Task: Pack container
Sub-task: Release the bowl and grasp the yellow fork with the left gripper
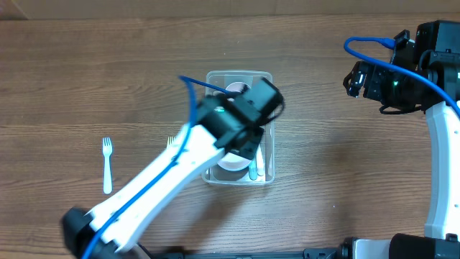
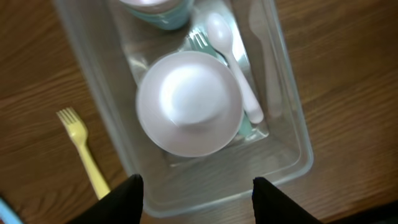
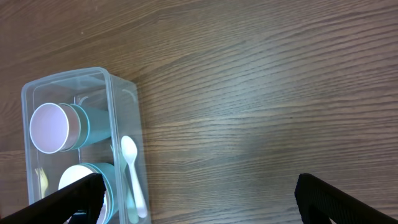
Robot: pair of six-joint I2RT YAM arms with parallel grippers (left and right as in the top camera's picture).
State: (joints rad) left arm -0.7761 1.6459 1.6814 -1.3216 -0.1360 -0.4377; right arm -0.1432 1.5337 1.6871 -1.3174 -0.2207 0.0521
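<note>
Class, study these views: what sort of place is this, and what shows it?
Probably a robot test bench: a left arm and right arm over a wood-grain table, a clear container holding cups and cutlery, a light blue fork nearby.

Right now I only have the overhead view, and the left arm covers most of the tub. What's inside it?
Observer: The left wrist view shows a white bowl in the tub, with a white spoon beside it.
Operator: Are the left jaws holding anything?
Observer: No. In that view they stand open and empty, over one end of the tub.
Operator: Any other cutlery in there?
Observer: Yes, a teal fork lies partly under the bowl and spoon.
</note>
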